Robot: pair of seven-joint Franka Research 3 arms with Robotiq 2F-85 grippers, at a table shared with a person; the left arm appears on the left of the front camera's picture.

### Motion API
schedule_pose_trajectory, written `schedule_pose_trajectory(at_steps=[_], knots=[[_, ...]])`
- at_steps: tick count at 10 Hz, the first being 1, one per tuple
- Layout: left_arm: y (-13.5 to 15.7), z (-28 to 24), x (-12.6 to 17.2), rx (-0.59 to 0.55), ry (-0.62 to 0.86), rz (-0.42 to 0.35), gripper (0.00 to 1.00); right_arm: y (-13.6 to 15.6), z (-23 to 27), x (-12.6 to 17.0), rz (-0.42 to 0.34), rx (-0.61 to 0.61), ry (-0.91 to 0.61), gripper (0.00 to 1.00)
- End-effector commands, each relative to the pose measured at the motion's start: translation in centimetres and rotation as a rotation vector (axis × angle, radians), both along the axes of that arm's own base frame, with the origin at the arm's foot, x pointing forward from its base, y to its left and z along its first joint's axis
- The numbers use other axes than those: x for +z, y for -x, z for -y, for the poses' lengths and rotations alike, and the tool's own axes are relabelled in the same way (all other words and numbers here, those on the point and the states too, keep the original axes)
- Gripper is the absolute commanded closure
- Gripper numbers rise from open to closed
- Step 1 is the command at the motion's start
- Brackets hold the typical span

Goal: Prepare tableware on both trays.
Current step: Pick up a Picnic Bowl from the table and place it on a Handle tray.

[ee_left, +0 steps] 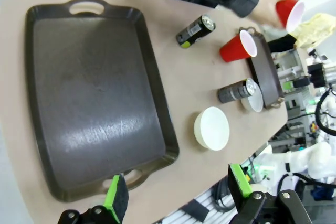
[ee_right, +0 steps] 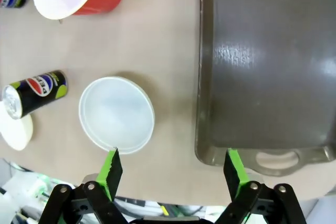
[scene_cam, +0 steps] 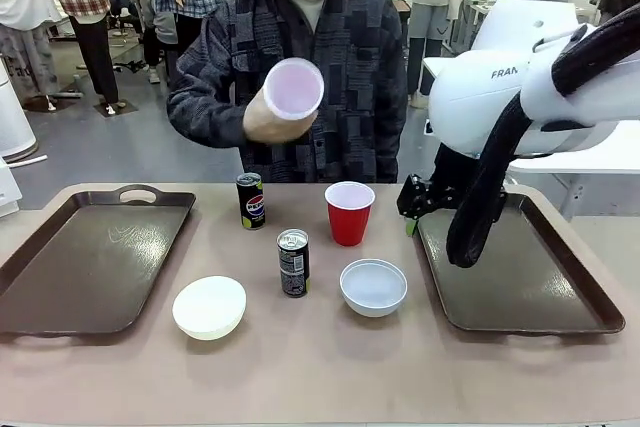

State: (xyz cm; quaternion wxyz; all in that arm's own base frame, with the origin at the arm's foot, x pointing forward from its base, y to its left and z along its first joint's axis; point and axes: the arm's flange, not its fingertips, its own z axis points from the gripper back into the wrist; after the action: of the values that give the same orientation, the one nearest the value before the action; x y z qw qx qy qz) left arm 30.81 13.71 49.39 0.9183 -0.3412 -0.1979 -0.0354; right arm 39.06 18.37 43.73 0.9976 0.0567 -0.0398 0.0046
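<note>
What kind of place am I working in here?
Likely a robotics lab or demo hall: a tan table with two dark brown rectangular plastic trays, a person opposite, more people standing behind.

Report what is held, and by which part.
The person's hand holds a red plastic cup with white inside, gripped around its side wall. The left gripper and right gripper are open and empty.

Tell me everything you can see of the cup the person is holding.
The cup is red plastic with a white inside and a round rim, tapering toward its base. The person's hand wraps around its body and holds it in the air at chest height, tipped on its side with the open mouth facing the front camera. It looks empty. Nothing else touches it.
</note>
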Motion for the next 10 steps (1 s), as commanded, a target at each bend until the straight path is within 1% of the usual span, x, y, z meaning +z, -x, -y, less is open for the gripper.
schedule_pose_trajectory(at_steps=[1,4,5,7,8,10], knots=[[0.0,0.0,0.2,0.008,0.017,-0.006,0.0,0.7,0.2,0.8,-0.001,0.004,0.008,0.0],[0.0,0.0,0.2,0.008,0.017,-0.006,0.0,0.7,0.2,0.8,-0.001,0.004,0.008,0.0],[0.0,0.0,0.2,0.008,0.017,-0.006,0.0,0.2,0.1,0.5,-0.001,0.006,-0.014,0.0],[0.0,0.0,0.2,0.008,0.017,-0.006,0.0,-1.5,-2.4,-2.4,0.024,-0.005,0.023,0.0],[0.0,0.0,0.2,0.008,0.017,-0.006,0.0,-1.9,-3.6,-3.8,0.039,-0.006,0.038,0.0],[0.0,0.0,0.2,0.008,0.017,-0.006,0.0,-1.5,-5.0,-6.1,0.032,0.0,0.078,0.0]])
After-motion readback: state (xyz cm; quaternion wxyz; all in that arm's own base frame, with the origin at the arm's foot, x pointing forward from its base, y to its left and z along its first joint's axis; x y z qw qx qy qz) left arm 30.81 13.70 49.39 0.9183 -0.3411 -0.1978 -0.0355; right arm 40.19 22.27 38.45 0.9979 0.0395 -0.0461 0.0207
